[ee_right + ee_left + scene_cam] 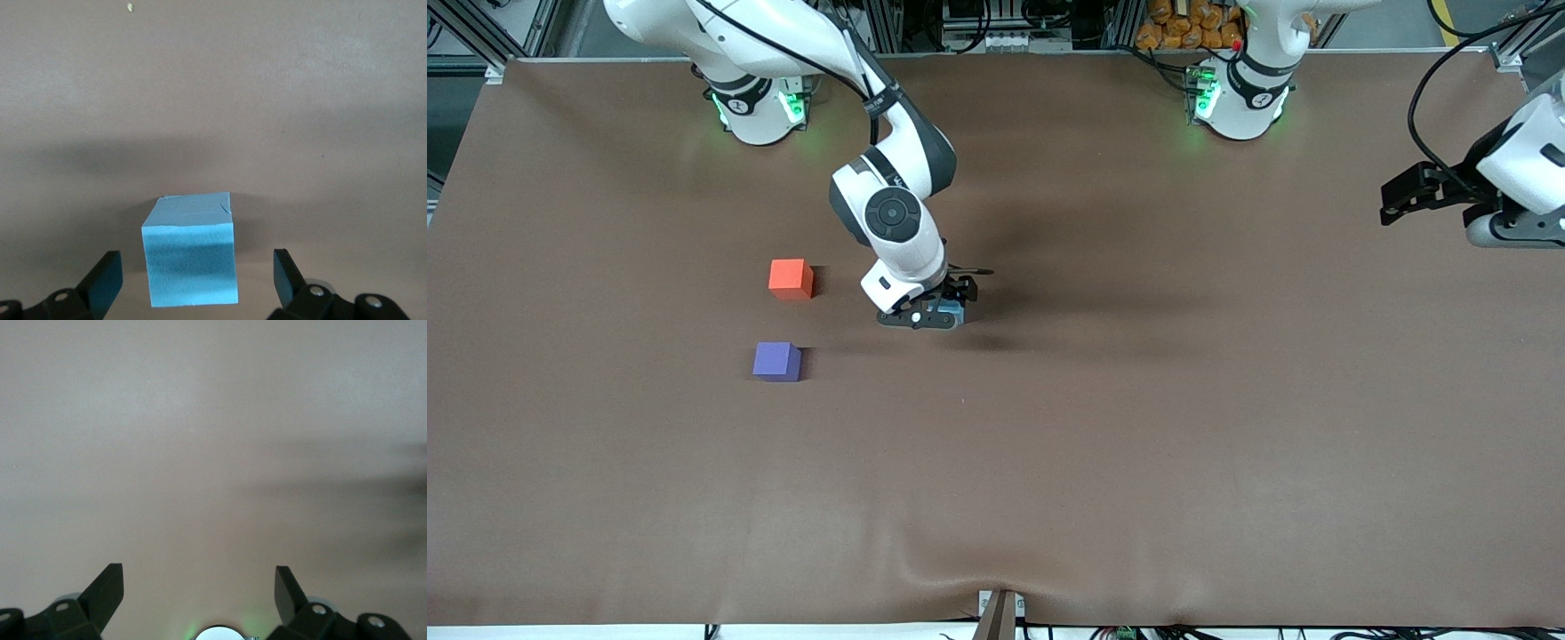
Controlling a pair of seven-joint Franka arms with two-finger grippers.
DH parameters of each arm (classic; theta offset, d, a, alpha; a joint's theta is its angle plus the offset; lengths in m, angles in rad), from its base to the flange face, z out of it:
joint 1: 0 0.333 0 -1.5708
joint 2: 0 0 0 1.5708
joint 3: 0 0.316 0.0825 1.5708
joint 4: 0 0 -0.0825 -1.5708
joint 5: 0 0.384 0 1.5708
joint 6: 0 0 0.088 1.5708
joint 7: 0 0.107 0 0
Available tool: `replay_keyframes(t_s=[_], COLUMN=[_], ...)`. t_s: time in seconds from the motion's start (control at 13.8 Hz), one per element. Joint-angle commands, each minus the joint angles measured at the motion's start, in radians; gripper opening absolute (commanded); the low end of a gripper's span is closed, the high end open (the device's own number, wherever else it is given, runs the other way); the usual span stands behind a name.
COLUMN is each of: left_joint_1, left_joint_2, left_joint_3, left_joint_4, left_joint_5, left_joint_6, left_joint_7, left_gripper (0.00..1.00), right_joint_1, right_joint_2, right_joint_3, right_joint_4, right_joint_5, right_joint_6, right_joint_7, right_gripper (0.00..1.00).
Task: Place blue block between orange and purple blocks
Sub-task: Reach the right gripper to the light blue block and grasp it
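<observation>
I see bare brown table cloth (1103,427) around the orange block (791,278) and the purple block (776,361), 2 matte cubes well apart from the right gripper (935,313). That gripper is low with fingers spread; the sky-blue blue block (191,257) sits on the cloth below them, ungrasped. The left gripper (199,587) waits spread over the left arm's end.

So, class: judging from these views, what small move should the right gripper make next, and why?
Probably move down over the blue block. The right gripper is low above the table with the blue block below its open fingers, gaps showing on both sides, so nothing is gripped yet. The orange block and purple block wait toward the right arm's end. The left gripper waits, open.
</observation>
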Motion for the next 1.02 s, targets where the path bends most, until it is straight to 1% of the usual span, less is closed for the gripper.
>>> replay_keyframes(t_s=[0.0,0.07,0.15,0.22,0.36,0.44,0.51,0.58,0.65,0.73,0.87,0.94], left_joint_1=[0.01,0.005,0.005,0.01,0.014,0.011,0.01,0.014,0.014,0.014,0.016,0.015], left_joint_2=[-0.014,-0.011,-0.006,-0.012,-0.014,-0.014,-0.017,-0.023,-0.022,-0.022,-0.02,-0.02], left_joint_3=[-0.02,-0.019,-0.019,-0.02,-0.02,-0.02,-0.02,-0.02,-0.019,-0.017,-0.017,-0.019], left_joint_4=[0.009,0.01,0.011,0.012,0.021,0.021,0.02,0.02,0.021,0.02,0.02,0.02], left_joint_5=[-0.003,0.009,0.011,0.007,-0.003,-0.003,-0.003,-0.003,-0.001,-0.001,-0.001,-0.003], left_joint_6=[0.001,0.001,0.002,0.002,0.002,0.002,0.001,0.002,0.005,0.014,0.017,0.018], left_joint_7=[-0.003,0.0,0.006,0.014,0.017,0.017,0.017,0.017,0.018,0.018,0.02,0.035], left_gripper=[1.0,1.0,1.0,1.0,1.0,1.0,1.0,1.0,1.0,1.0,1.0,1.0], right_joint_1=[0.029,0.036,0.041,0.041,0.047,0.047,0.044,0.035,0.032,0.027,-0.032,-0.065], right_joint_2=[0.034,0.041,0.043,0.043,0.052,0.054,0.051,0.04,0.023,0.003,-0.049,-0.076], right_joint_3=[-0.011,-0.011,-0.011,-0.011,-0.011,-0.011,-0.011,-0.011,-0.013,-0.019,-0.021,-0.021], right_joint_4=[-0.005,-0.005,-0.005,-0.005,-0.004,-0.002,0.003,0.009,0.024,0.048,0.099,0.102], right_joint_5=[0.011,0.011,0.01,0.008,-0.001,-0.001,0.0,0.002,0.002,0.004,0.004,0.004], right_joint_6=[0.067,0.073,0.075,0.075,0.078,0.076,0.066,0.059,0.03,-0.031,-0.188,-0.233], right_joint_7=[0.038,0.047,0.049,0.049,0.049,0.049,0.047,0.046,0.044,0.043,0.035,0.03], right_gripper=[1.0,1.0,0.95,0.8,0.57,0.3,0.06,0.0,0.0,0.0,0.0,0.0])
